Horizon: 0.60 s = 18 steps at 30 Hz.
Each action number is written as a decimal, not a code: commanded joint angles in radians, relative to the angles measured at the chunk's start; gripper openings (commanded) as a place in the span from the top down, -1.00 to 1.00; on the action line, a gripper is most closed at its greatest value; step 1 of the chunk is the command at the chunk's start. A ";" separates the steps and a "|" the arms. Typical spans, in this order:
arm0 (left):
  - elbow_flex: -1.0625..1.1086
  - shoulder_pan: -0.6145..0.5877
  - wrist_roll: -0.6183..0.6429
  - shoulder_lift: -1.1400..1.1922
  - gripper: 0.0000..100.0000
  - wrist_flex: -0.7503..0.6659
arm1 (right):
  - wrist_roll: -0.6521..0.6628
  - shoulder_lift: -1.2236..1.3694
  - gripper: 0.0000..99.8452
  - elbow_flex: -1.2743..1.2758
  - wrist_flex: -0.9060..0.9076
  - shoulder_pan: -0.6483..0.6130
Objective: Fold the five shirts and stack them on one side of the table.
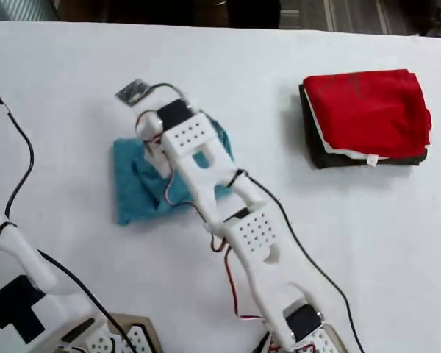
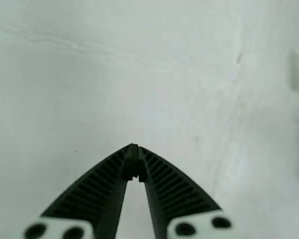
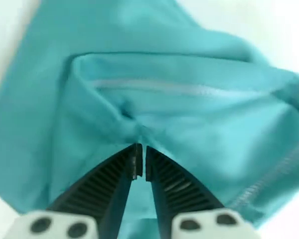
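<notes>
The right arm [image 1: 228, 206] hides the middle of the teal shirt [image 1: 136, 187]. The right fingers [image 3: 137, 159] are clenched on a bunched fold of it. The shirt lies beneath them, its long axis running side to side across the bench [image 1: 331, 243]. The left fingers [image 2: 133, 152] are clenched on nothing. The red-topped stack [image 1: 367, 110] sits well apart from the right fingers, and its lower layers are hard to count.

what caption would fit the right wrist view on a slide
Wrist close-up: right tool shut on a bunched fold of the teal shirt
</notes>
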 commanded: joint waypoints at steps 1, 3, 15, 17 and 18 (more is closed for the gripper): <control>-0.004 -0.011 0.003 -0.040 0.95 -0.015 | 0.000 -0.110 0.96 -0.040 0.019 0.021; -0.004 -0.011 0.003 -0.040 0.95 -0.015 | 0.000 -0.111 0.96 -0.037 0.018 0.013; -0.002 -0.011 0.003 -0.040 0.95 -0.035 | 0.060 -0.005 0.66 -0.046 0.005 -0.022; -0.002 -0.011 0.005 -0.040 0.95 -0.035 | 0.063 -0.004 0.68 -0.046 0.004 -0.038; -0.002 -0.011 0.005 -0.040 0.95 -0.035 | 0.063 -0.002 0.68 -0.046 0.007 -0.042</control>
